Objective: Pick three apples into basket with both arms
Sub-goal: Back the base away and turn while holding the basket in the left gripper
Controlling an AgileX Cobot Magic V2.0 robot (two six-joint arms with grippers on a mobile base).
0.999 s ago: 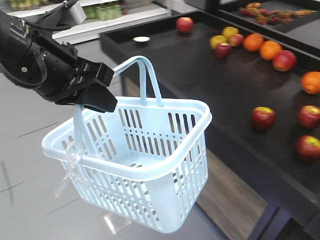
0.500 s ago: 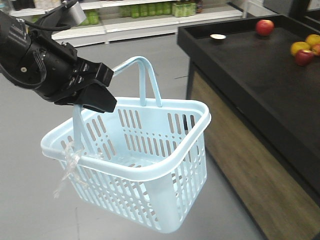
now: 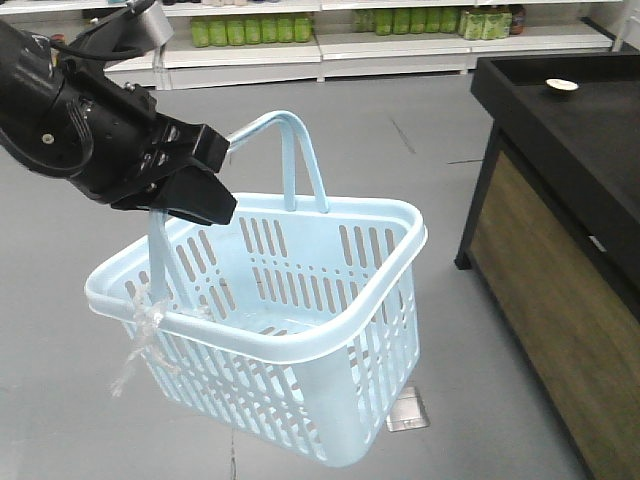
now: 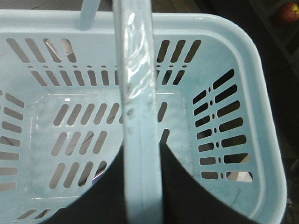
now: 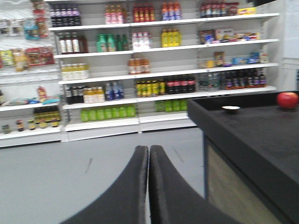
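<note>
Gripping one hoop handle (image 4: 138, 93), the left gripper (image 3: 195, 195) holds the basket (image 3: 330, 345) aloft; the right gripper (image 5: 148, 182) has its fingers pressed together, holding nothing.

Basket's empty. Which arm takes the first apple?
Right. The left gripper is shut on the basket handle, so it is busy. The right gripper is shut on nothing, and its camera sees an apple on the counter ahead.
</note>
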